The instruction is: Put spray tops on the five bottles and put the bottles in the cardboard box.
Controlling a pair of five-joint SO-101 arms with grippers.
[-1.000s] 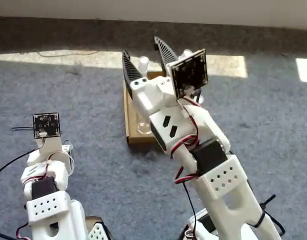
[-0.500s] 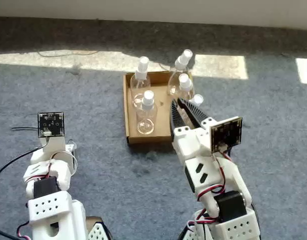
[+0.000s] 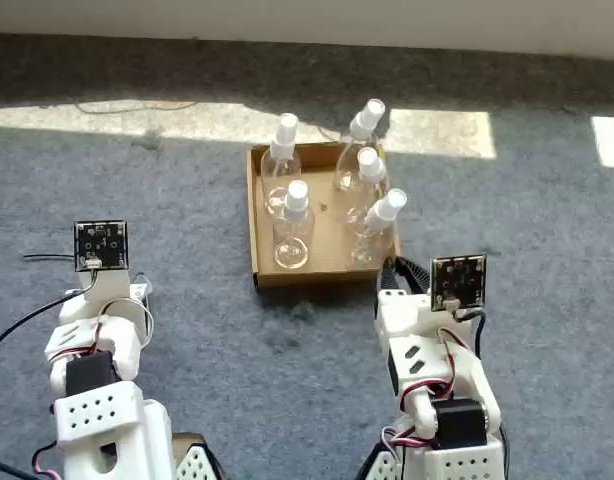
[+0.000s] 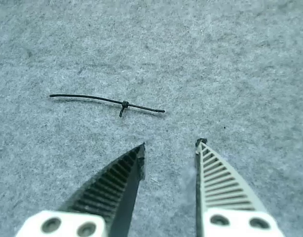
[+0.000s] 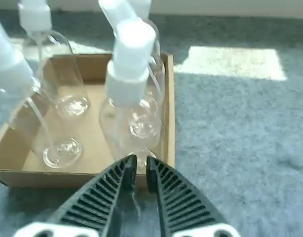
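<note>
The cardboard box [image 3: 259,225] lies on the grey carpet and holds five clear bottles, each with a white spray top. In the high view two stand on its left side [image 3: 283,165] [image 3: 293,232], while three crowd its right side, the nearest of them leaning [image 3: 375,228]. My right gripper [image 3: 392,268] sits just outside the box's near right corner, shut and empty. From the right wrist, that gripper [image 5: 139,162] points at the box wall [image 5: 167,113] with the nearest bottle [image 5: 128,106] right behind it. Over bare carpet, my left gripper [image 4: 170,146] is open.
A black cable tie [image 4: 112,102] lies on the carpet ahead of the left gripper. The left arm [image 3: 95,310] is at the near left, well apart from the box. A sunlit strip [image 3: 442,132] crosses the carpet behind the box.
The right arm has drawn back from above the box to its near right corner, uncovering the bottles, and its fingers have come together. The left arm has hardly moved.
</note>
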